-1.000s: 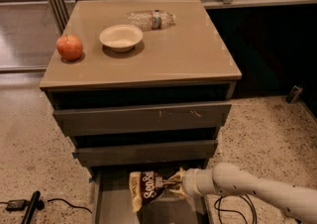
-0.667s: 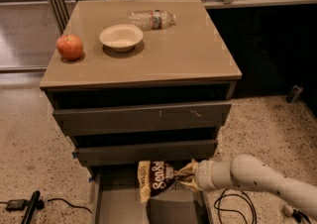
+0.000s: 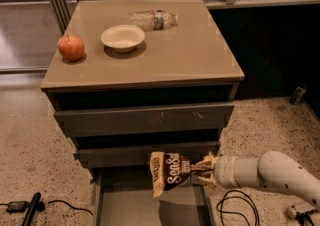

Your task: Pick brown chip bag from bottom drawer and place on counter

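Now, in the camera view, our gripper (image 3: 204, 170) is closed on the right end of the bag (image 3: 170, 172) and holds it in the air over the open drawer (image 3: 130, 207). A second ago the bag was lower, nearer the drawer floor. So we judge the pick done; the lift to the counter (image 3: 190, 60) remains.

The gripper (image 3: 204, 170), clamped on the right end of the brown chip bag (image 3: 170, 171), has risen and drawn a little to the right. The bag, a second ago low inside the bottom drawer (image 3: 125, 211), now hangs clear above its floor, its top overlapping the front of the drawer above (image 3: 120, 156).
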`<state>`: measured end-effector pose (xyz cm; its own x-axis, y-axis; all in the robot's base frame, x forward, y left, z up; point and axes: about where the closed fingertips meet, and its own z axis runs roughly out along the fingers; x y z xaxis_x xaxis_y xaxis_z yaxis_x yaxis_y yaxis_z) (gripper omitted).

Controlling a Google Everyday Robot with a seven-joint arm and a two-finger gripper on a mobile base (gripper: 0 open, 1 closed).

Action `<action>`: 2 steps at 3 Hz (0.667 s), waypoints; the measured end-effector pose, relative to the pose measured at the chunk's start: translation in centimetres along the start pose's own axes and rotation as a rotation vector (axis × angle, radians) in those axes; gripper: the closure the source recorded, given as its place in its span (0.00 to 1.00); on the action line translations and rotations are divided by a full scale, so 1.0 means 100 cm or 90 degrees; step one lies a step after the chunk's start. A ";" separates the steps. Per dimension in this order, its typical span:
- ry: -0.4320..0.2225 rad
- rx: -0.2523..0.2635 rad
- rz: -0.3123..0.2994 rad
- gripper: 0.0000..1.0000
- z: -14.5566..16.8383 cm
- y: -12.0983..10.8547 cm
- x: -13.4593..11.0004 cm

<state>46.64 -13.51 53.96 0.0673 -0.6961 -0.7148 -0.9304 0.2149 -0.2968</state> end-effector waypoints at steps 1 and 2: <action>-0.012 0.049 -0.027 1.00 -0.042 -0.039 -0.033; -0.026 0.111 -0.061 1.00 -0.104 -0.078 -0.070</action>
<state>49.64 -17.43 67.84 0.1703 -0.6909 -0.7026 -0.8430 0.2670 -0.4670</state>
